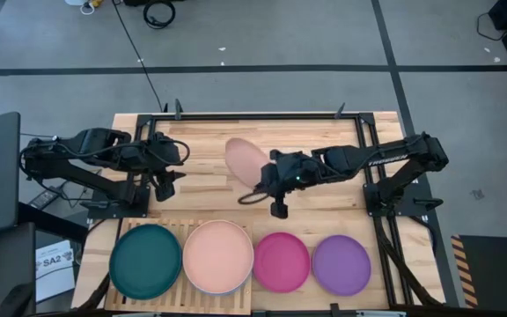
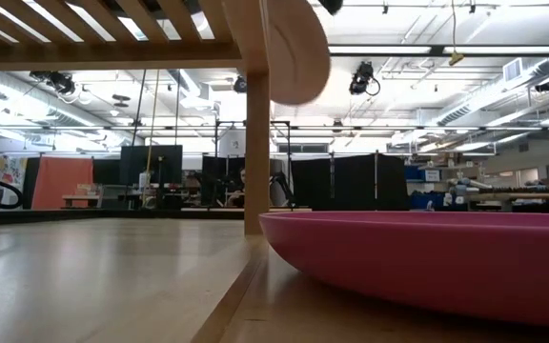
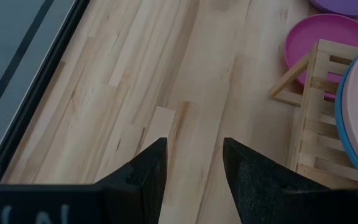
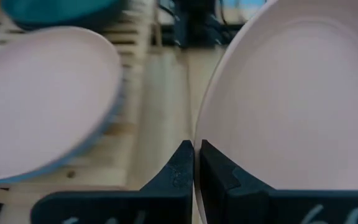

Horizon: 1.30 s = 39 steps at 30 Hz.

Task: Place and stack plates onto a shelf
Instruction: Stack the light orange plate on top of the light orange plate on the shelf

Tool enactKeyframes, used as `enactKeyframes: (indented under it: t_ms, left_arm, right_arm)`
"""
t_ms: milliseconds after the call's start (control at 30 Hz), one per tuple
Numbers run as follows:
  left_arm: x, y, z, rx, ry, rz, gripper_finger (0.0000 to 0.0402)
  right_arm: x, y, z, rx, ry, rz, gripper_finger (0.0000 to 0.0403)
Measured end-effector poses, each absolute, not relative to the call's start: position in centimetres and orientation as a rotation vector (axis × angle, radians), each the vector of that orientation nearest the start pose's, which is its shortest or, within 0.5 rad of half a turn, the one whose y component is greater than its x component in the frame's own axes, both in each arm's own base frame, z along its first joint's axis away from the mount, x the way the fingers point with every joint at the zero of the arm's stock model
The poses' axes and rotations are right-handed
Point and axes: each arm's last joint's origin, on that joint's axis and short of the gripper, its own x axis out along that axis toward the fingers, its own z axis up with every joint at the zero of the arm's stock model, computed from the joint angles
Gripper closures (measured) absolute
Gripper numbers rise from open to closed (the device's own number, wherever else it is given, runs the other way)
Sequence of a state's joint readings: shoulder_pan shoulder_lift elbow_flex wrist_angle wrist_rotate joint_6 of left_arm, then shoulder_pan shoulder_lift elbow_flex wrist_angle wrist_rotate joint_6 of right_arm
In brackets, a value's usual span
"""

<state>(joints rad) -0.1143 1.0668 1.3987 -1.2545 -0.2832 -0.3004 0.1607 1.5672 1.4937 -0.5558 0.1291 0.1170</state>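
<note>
Right gripper [image 1: 267, 180]: closed on the rim of a salmon pink plate [image 1: 246, 162], which is held tilted in the air above the middle of the table [image 1: 201, 189].
Left gripper [image 1: 167, 170]: parked near the table's left edge, fingers [image 3: 143, 174] parted with nothing between them.
Shelf [image 1: 170, 227]: set at the table's front-left corner; a teal plate [image 1: 145, 260] and a second salmon pink plate [image 1: 217, 256] are seen on it — a blue rim shows under the pink one in the left wrist view.
Off the shelf: a magenta plate [image 1: 281, 261] and a purple plate [image 1: 341, 264] lie along the front edge, to the shelf's right.
Step judged: the held plate is being carried toward the shelf.
Risk — slip: only a thin edge is pinched, so a swing could twist the plate out.
Risk — clash: if lowered tilted, the stack could be struck and shoved off the slats.
</note>
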Motion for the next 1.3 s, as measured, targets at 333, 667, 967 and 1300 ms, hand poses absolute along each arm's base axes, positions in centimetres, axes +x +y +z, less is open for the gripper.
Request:
enactKeyframes:
  t_ms: [333,667,967,1300]
  left_arm:
    - [16.0,-1.0,39.4,-0.090,0.897,0.293,0.0239]
    - [15.8,-1.0,39.2,-0.082,0.927,0.297,0.0239]
    - [15.8,-1.0,39.2,-0.083,0.927,0.297,0.0239]
    - [15.8,-1.0,39.2,-0.083,0.927,0.297,0.0239]
  right_arm:
    - [34.2,8.7,36.3,-0.061,0.501,0.216,0.0389]
    - [33.6,11.7,36.9,-0.161,0.406,0.414,0.0388]
    - [33.0,14.0,37.5,-0.212,0.305,0.612,0.0389]
    - [32.5,15.5,38.1,-0.273,0.202,0.735,0.0388]
